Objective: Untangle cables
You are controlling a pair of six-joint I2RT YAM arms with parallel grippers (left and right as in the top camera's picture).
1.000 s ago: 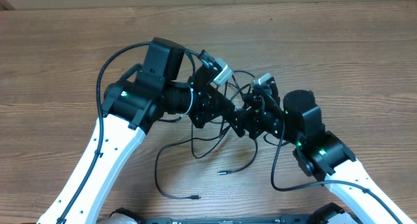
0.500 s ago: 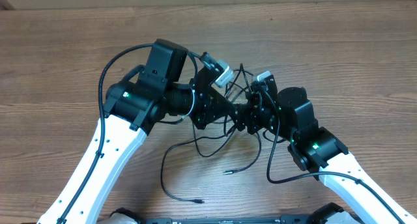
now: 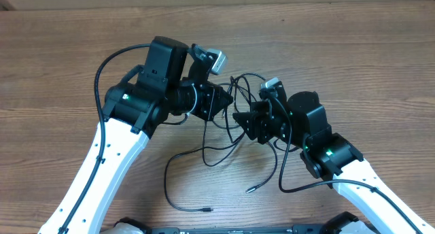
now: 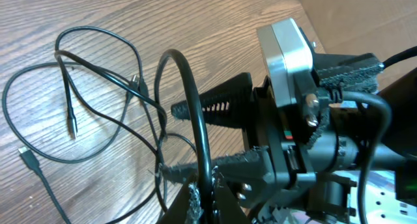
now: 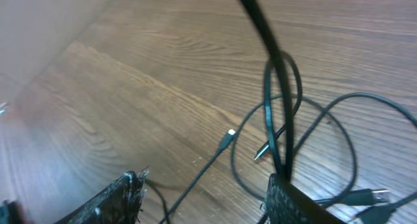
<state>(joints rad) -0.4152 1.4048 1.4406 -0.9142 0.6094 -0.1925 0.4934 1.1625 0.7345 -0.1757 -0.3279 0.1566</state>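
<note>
Left pincer (image 3: 229, 100) clenched, seemingly on cables (image 3: 166, 178), right pincer (image 3: 237, 118) parted, nearest plug end (image 3: 250, 190) pointing left

The cables (image 4: 138, 87) are glossy rubbery cord, some tips silver metal; the table (image 3: 353, 50) beneath me is matt grained wood.

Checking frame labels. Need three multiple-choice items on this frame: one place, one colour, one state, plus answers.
1. Where does the plug end lowest in the overhead view lie? A on the wooden table; B in a bin; C on a shelf.
2. Colour of the cables? A white; B black; C red.
3. Right claw? A fingers apart; B clamped on a plug; C out of view.
Answers: 1 A, it rests on bare wood. 2 B, black in every view. 3 A, its wrist view shows a wide gap.
</note>
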